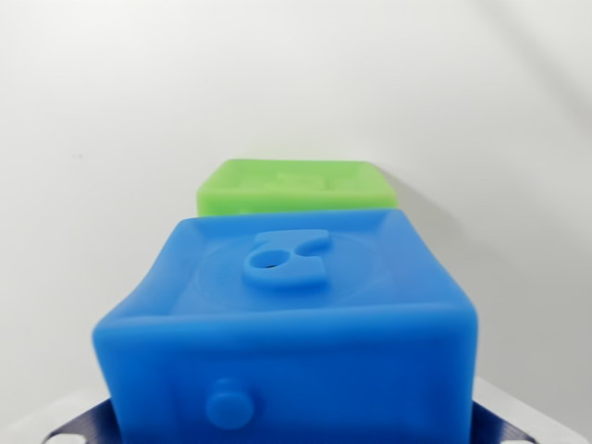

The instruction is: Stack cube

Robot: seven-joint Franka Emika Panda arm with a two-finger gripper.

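A blue cube [296,324] fills the lower half of the wrist view, so close to the camera that it looks held up beneath the wrist. Its top face carries a raised figure with a small hole, and a round knob stands out on the face nearest the lens. Behind it, farther off, a green cube [296,188] sits on the white surface [111,120], its embossed top just showing over the blue one's far edge.

I judge this to be the carrying step: the blue cube seems to be in hand and on its way toward the green one, which would serve as the base. The next move calls for bringing the blue cube squarely over the green top, sides lined up, then lowering it until the faces meet before letting go.

Only slivers of the gripper [513,421] show, at the bottom corners of the view on either side of the blue cube. The jaws themselves are hidden behind the cube, so I cannot tell whether they are pressed on it or standing wide. The wrist appears to point forward and down at a slant.
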